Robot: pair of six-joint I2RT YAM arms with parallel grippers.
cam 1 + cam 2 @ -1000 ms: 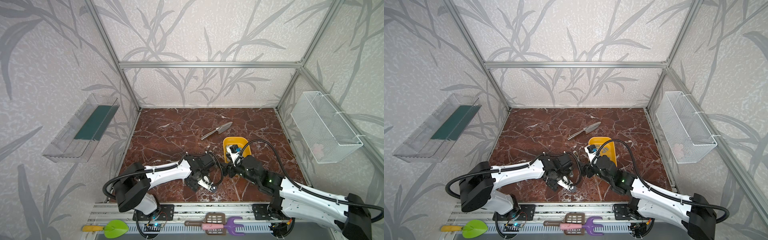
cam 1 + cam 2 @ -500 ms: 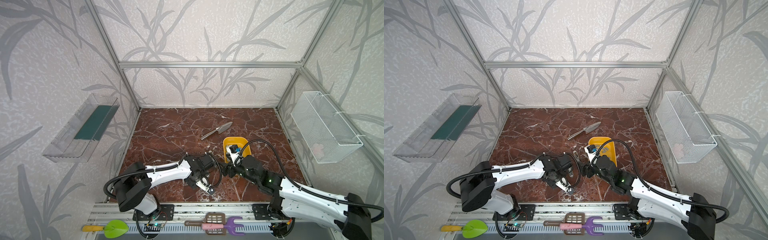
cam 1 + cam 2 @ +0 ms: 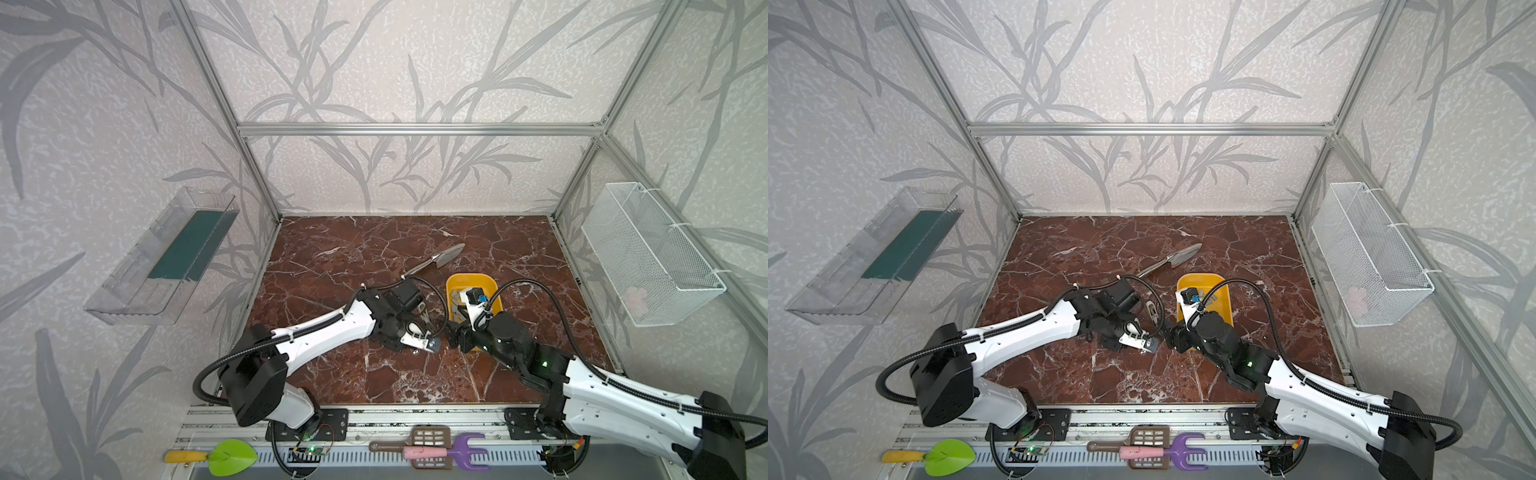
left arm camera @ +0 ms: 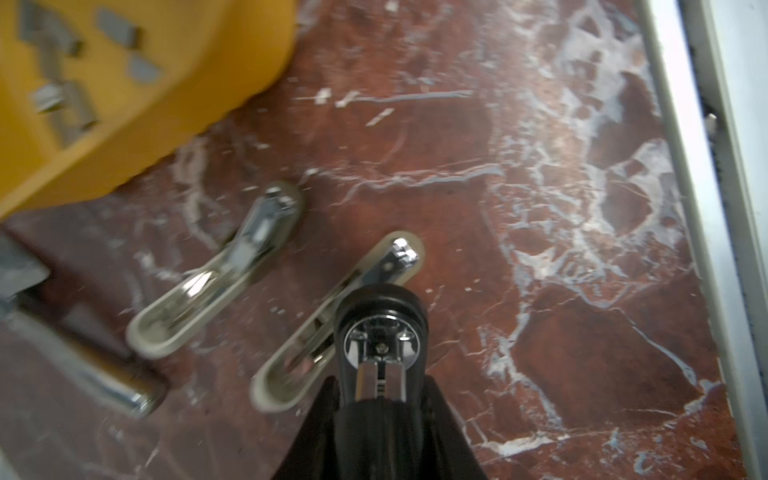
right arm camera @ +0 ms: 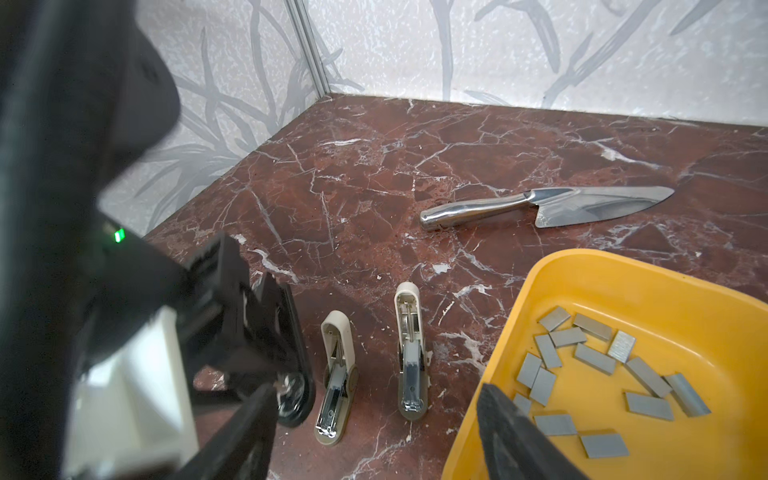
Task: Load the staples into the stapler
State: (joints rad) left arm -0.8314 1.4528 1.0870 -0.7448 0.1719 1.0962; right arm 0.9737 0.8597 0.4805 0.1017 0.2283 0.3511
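Near right gripper: staples in yellow tray.

I see the staples as about a dozen and a half flat grey metal strips. They lie loose and scattered at all angles on the floor of a yellow tray, some touching. Just beside that tray, on the table, lies the nearer stapler: small, with a beige shell and its chrome channel facing up. A second stapler of the same look lies parallel beside it, close but not touching. I cannot tell whether either holds staples.
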